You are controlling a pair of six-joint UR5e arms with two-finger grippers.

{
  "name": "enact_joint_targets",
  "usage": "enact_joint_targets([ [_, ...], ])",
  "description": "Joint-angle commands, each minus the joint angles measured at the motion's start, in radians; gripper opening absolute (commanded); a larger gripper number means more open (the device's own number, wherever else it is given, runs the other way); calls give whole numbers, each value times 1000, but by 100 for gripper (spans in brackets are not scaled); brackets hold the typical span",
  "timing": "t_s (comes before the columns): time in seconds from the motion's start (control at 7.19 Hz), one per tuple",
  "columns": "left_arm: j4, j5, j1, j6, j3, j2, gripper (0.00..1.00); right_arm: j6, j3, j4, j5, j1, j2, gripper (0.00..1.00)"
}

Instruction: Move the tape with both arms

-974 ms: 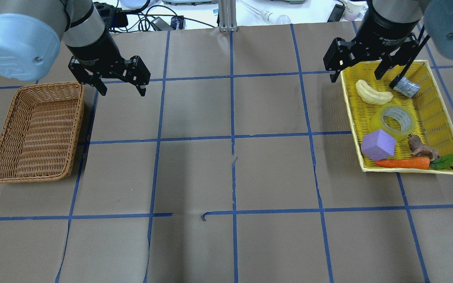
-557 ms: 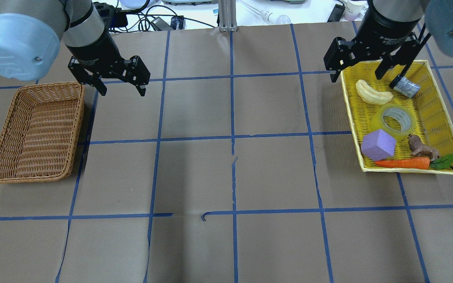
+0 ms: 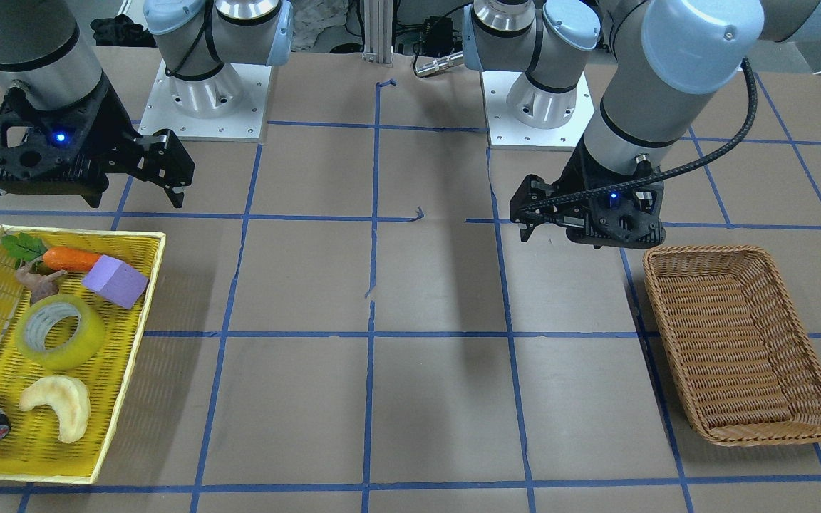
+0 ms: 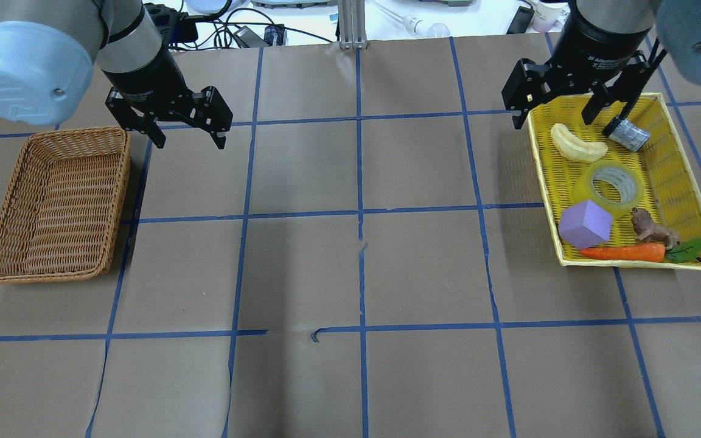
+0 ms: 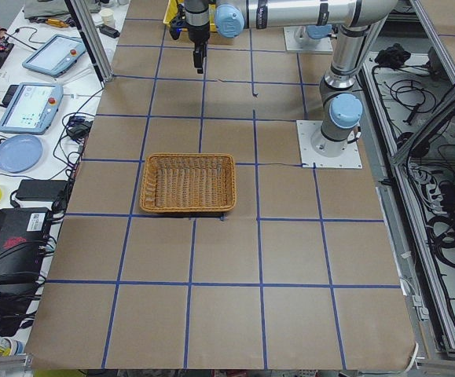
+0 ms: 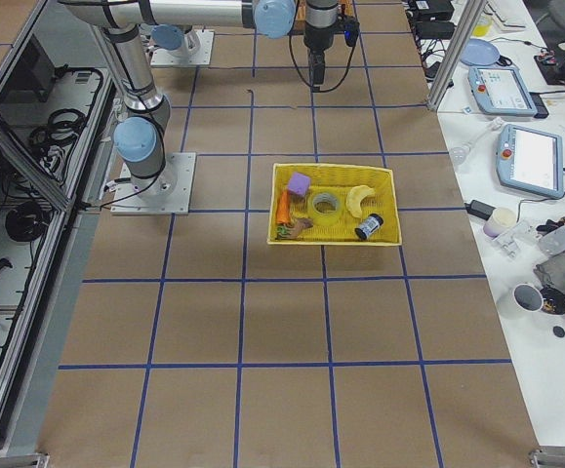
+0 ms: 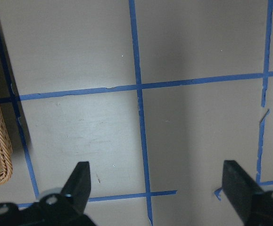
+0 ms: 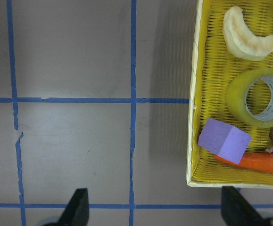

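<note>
1. Closest to me on the overhead feed, an orange plastic carrot with green leaves (image 4: 621, 252) lies along the near wall of the yellow woven tray (image 4: 673, 182). The tray is on the right of the brown paper-covered counter (image 4: 302, 274).
2. Just behind the carrot are a lilac foam block (image 4: 585, 224) and a small brown animal figure (image 4: 652, 228).
3. The wide roll of translucent yellowish packing tape (image 4: 582, 190) lies flat mid-tray with its hole up, just beside the block.
4. Beyond it are a pale peeled banana and a small grey can (image 4: 628, 135).
5. On the far left sits a brown wicker basket (image 4: 52, 207).
6. Farthest back, the left gripper (image 4: 191, 145) hangs beside the basket's far right corner, jaws spread over bare counter.
7. The right gripper (image 4: 551, 120), jaws spread too, seems to hang by the tray's far left corner. I can't judge its height well, but it is well apart from the tape.
</note>
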Motion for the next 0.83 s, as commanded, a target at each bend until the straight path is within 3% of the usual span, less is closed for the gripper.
enact_joint_targets([
  [0.0, -1, -2, 0, 0, 1, -1, 100, -18, -12, -12, -8, -6, 15, 100],
  [0.28, 0, -2, 0, 0, -1, -1, 100, -40, -87, -8, -17, -38, 100, 100],
  [0.7, -1, -1, -2, 0, -1, -1, 100, -340, -48, -92, -29, -286, 229, 100],
])
